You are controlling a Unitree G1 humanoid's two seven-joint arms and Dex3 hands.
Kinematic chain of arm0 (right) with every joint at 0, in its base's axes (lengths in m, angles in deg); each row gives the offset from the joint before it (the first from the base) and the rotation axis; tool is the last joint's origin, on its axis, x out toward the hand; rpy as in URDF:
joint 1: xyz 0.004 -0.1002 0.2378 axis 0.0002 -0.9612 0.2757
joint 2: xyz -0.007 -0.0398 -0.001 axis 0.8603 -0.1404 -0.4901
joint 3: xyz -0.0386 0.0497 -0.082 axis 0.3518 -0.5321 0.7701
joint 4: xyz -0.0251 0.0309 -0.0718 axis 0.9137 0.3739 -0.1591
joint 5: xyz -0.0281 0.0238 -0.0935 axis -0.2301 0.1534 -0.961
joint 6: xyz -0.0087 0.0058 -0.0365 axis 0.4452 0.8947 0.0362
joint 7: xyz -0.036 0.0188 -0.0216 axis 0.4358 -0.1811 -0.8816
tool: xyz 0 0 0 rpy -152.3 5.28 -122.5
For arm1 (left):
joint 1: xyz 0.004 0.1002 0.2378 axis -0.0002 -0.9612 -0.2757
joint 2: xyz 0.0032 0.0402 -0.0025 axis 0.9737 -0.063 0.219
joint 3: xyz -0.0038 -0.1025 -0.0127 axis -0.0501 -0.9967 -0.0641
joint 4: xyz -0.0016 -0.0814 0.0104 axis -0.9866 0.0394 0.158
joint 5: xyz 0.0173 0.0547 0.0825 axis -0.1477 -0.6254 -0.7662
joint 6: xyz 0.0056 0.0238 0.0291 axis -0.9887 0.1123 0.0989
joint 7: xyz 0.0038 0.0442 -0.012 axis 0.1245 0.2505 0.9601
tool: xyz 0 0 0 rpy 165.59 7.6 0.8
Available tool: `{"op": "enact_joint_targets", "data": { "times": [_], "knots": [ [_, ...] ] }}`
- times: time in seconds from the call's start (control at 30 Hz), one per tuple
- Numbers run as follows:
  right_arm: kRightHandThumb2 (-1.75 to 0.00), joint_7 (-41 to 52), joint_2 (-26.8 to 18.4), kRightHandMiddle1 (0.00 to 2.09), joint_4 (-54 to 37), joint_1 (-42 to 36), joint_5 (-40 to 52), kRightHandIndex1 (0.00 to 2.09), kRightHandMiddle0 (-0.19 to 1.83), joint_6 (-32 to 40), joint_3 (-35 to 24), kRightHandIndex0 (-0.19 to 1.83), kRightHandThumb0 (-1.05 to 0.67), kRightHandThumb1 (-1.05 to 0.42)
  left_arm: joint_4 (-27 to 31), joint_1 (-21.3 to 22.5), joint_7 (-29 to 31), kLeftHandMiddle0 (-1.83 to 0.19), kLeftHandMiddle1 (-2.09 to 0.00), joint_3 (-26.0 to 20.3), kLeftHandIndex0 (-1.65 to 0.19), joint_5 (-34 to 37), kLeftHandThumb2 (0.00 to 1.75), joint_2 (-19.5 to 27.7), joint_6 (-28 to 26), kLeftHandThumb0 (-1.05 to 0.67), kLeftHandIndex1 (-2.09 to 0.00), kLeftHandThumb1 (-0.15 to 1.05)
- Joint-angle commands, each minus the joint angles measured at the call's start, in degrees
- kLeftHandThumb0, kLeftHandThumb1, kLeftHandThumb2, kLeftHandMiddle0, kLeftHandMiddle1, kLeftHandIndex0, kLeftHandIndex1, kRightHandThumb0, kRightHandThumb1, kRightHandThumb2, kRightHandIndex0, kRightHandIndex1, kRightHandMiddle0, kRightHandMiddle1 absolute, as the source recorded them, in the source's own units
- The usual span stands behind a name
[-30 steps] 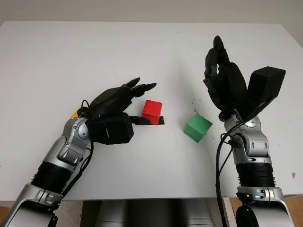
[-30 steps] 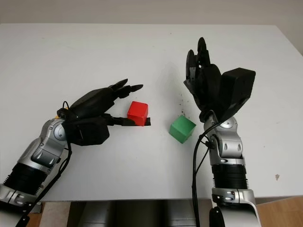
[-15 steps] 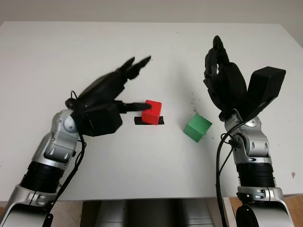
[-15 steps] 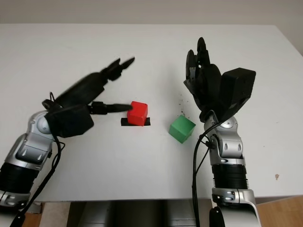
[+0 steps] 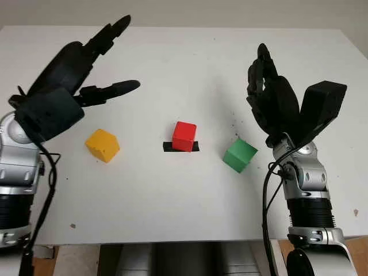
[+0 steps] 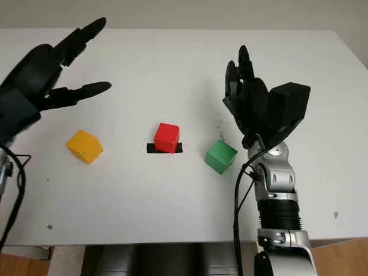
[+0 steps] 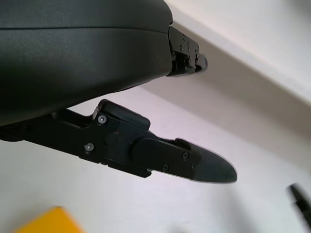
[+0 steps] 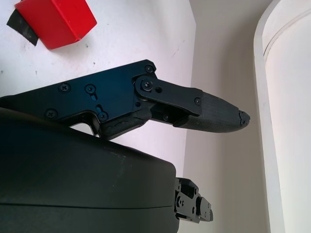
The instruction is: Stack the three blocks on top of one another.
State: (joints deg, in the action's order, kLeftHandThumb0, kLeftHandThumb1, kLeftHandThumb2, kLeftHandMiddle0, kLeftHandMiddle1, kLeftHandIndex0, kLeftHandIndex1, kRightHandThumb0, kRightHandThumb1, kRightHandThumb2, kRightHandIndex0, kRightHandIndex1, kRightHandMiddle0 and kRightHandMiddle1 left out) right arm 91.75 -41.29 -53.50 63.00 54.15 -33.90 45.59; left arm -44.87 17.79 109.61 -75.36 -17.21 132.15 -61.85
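Lab-like test bench: bare white table, black tape mark.

A broad white rectangular desk with a few dark specks and a short strip of black tape on its top stands against a pale grey wall, under soft, even light.

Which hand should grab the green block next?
Right, probably. The open right hand is raised just behind the green block; the open left hand is raised beyond the yellow block.
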Motion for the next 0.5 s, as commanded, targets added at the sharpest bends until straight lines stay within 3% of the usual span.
{"op": "enact_joint_targets", "data": {
  "times": [0.0,0.2,0.47],
  "knots": [
    [-0.69,0.22,-0.38,0.00,-1.58,-0.15,0.15,0.00,-0.19,0.30,-0.25,-0.19,-0.72,-1.05,-0.61,-0.45,1.68,0.04,-0.05,-0.17,-0.21,-0.72,0.03,3.51,2.23,-0.71,-0.08,0.91],
    [-0.70,0.48,-0.72,0.00,-1.27,0.01,-0.28,0.00,-0.19,0.30,-0.18,-0.19,-0.73,-1.05,-3.00,0.12,9.49,0.01,-0.06,1.58,-0.26,-2.94,0.05,12.47,7.34,-0.72,-0.08,0.90],
    [-0.70,0.65,-0.87,0.00,-1.78,-0.04,-0.56,0.00,-0.19,0.70,0.07,-0.19,-0.72,-1.05,-2.70,-0.69,15.59,0.01,-0.06,2.38,-0.31,-4.05,0.05,17.69,10.50,-0.71,-0.07,0.87]
  ]
}}
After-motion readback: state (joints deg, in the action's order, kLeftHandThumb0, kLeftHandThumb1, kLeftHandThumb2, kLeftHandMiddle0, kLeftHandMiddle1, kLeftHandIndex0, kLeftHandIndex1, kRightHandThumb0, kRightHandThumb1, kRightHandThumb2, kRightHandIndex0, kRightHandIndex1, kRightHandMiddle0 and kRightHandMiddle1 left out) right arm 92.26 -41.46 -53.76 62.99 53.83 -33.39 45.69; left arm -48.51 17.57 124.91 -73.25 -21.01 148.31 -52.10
